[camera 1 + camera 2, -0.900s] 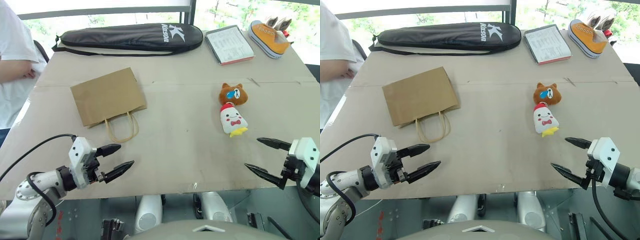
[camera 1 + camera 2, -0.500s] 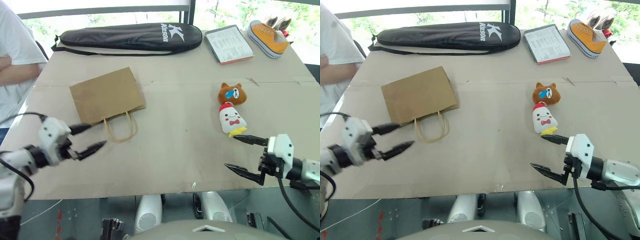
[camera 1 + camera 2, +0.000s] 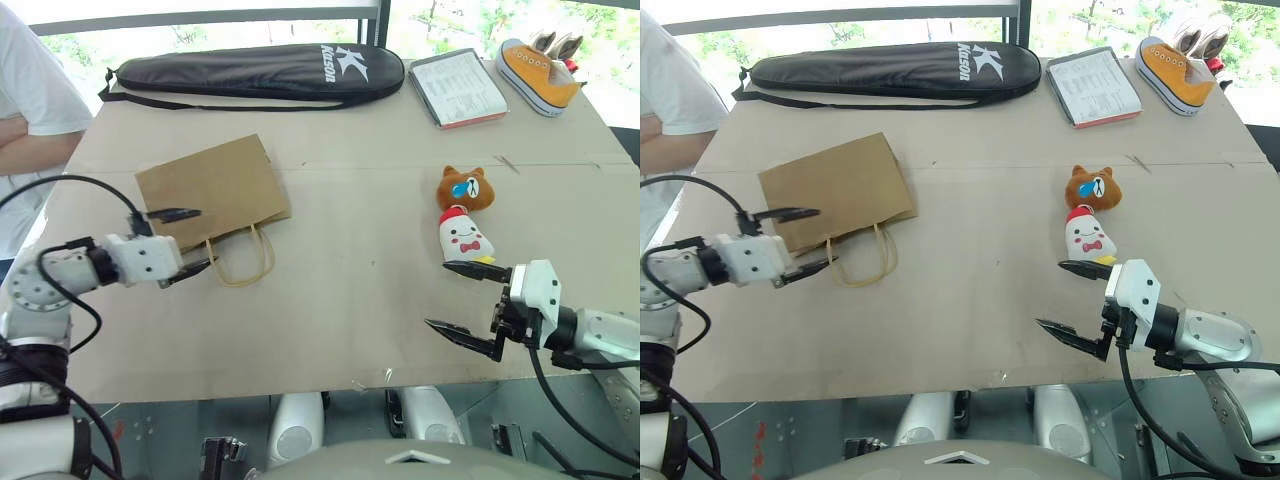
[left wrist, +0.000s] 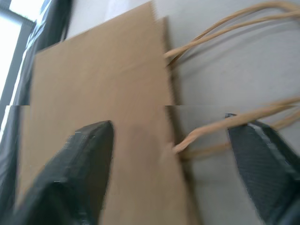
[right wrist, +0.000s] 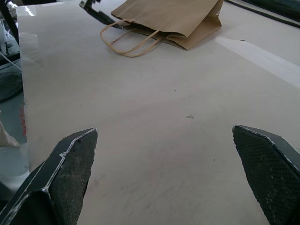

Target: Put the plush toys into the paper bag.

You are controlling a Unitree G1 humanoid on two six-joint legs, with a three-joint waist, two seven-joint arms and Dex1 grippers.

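Two black fingers of the left gripper (image 3: 185,241) stand apart, holding nothing. One finger hangs over the flat brown face of the paper bag (image 3: 212,190), close to its mouth edge, and the other finger is beside the twisted loop handles (image 3: 243,258), at the side nearer to the table's near edge. In the left wrist view the bag's mouth edge and one handle pass between the two fingers; whether a finger touches the paper, I cannot tell. The bag lies flat on the left half of the table (image 3: 350,300), its handles pointing toward the near edge.

The right gripper (image 3: 1072,297) is also spread wide and empty, above the table near the near edge on the right side. Its upper fingertip is just beside the yellow feet of the white chick (image 3: 464,240), on the side toward the near edge; if they touch, I cannot say. The chick lies with its red comb against the bear head (image 3: 465,188), which is farther from the near edge. Both plush toys are in the right half of the table, well apart from the bag.
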